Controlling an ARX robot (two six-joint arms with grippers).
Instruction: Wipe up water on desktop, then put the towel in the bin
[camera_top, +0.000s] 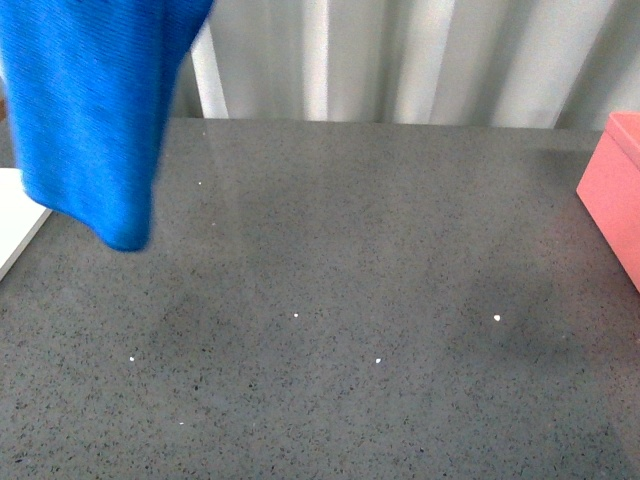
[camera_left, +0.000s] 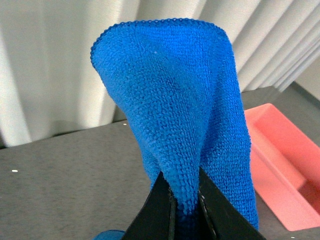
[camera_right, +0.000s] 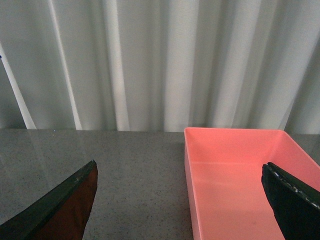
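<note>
The blue towel (camera_top: 85, 110) hangs in the air at the upper left of the front view, clear of the dark grey speckled desktop (camera_top: 340, 300). My left gripper (camera_left: 186, 197) is shut on the towel (camera_left: 175, 115), which hangs from its jaws in a loose fold. The salmon-pink bin (camera_top: 615, 190) stands at the right edge of the desktop; it also shows in the left wrist view (camera_left: 282, 165). My right gripper (camera_right: 182, 200) is open and empty, hovering over the near wall of the bin (camera_right: 240, 175). Neither arm shows in the front view.
A flat white board (camera_top: 15, 215) lies at the desktop's left edge under the towel. Pale pleated curtains (camera_top: 400, 60) hang behind the desktop's far edge. A few small bright specks (camera_top: 497, 317) dot the desktop's middle.
</note>
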